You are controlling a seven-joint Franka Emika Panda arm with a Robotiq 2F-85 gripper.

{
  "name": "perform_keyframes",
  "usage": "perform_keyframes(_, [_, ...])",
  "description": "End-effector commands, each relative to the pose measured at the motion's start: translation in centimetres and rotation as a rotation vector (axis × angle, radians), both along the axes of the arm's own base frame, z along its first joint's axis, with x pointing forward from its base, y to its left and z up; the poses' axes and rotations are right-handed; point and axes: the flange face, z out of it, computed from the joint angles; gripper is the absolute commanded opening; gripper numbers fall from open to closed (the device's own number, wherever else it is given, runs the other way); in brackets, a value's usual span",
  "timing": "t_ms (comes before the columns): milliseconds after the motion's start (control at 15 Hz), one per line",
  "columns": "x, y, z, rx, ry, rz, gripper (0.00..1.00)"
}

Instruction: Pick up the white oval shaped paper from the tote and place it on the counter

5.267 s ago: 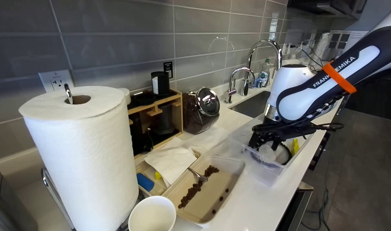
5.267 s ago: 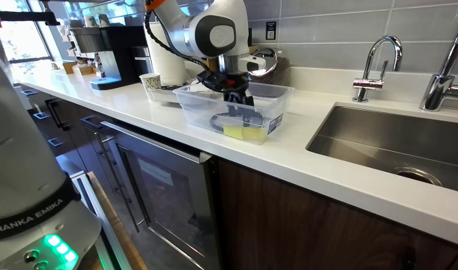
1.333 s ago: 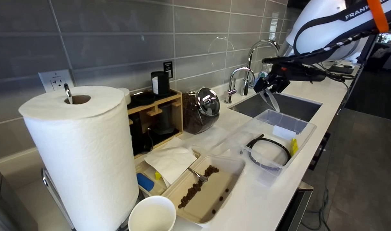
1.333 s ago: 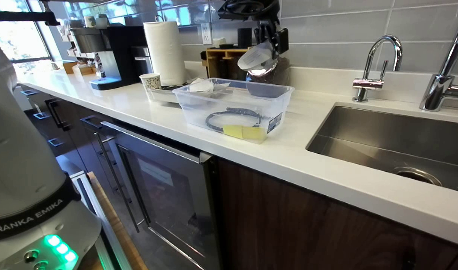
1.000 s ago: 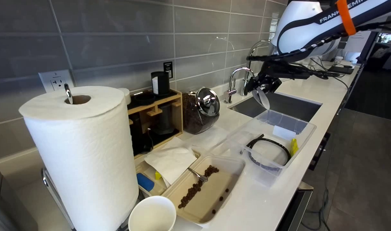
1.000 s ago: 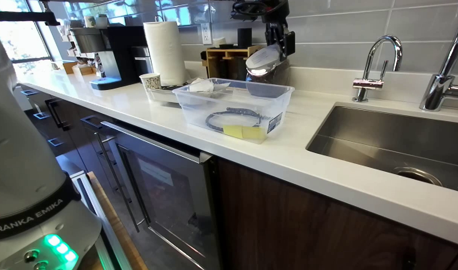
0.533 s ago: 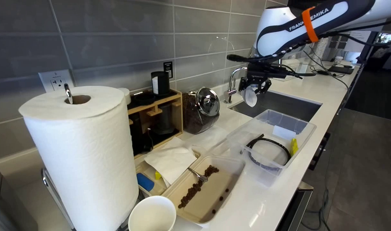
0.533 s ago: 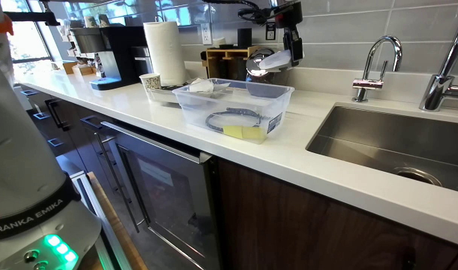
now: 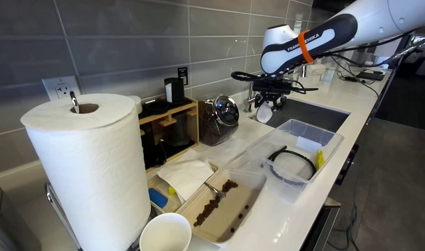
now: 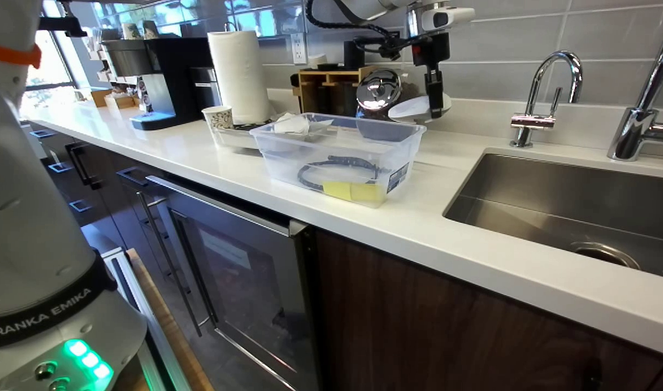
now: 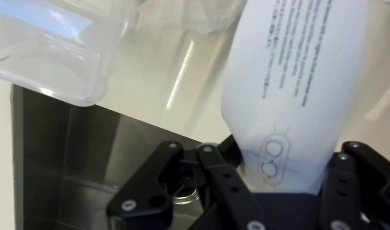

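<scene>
Claw (image 9: 269,106) is clenched on the white oval paper (image 9: 264,113): wrist view shows fingers (image 11: 230,152) at both side edges of it, sheet running out past the tips. Visible face carries lines of print (image 11: 294,51), too blurred for me to read in full, plus a sketch (image 11: 273,156) with two circles. I hold it tilted, in the air above the counter (image 10: 429,195), near the back edge by the tiles (image 9: 219,50). Tote (image 10: 285,157), clear plastic, sits closer to the front edge, just beside the sink (image 10: 527,179), label (image 10: 398,178) on its sink-side wall. Inside it: black looped cable (image 9: 277,152), plus a yellow piece (image 9: 319,160) at the front-edge side. Along the back edge, going away from the sink: jar (image 9: 210,129) with a chrome lid (image 9: 227,111), then a wooden organiser (image 9: 194,122) with black items (image 9: 176,90) on it. Between organiser and front edge: beige tray (image 9: 230,209) with brown pellets (image 9: 207,212) and a spoon (image 9: 220,193), handle over its rim; second tray (image 9: 172,201), nearer the back edge, with napkin (image 9: 188,174) and blue block (image 9: 157,197). Paper-towel roll (image 9: 87,174) stands beside the trays, cup (image 9: 165,233) on its front-edge side. My arm (image 9: 376,28) reaches in over the front edge.
</scene>
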Motion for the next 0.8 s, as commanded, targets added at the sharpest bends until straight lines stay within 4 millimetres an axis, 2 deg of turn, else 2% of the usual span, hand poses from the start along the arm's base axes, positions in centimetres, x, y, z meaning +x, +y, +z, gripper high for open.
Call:
perform_keyframes(0, [2.2, -0.2, -2.6, -0.043, 0.040, -0.093, 0.00])
perform_keyframes(267, [3.0, -0.5, -4.5, -0.071, 0.073, -0.135, 0.00])
perform_keyframes(333, [3.2, -0.6, -4.8, -0.070, 0.077, -0.132, 0.06])
perform_keyframes(400, [3.3, -0.8, -5.0, -0.082, 0.073, -0.130, 0.26])
perform_keyframes(533, [3.4, -0.9, -4.6, -0.070, 0.068, -0.108, 0.40])
perform_keyframes(733, [3.1, -1.0, -3.0, -0.085, 0.050, -0.037, 0.62])
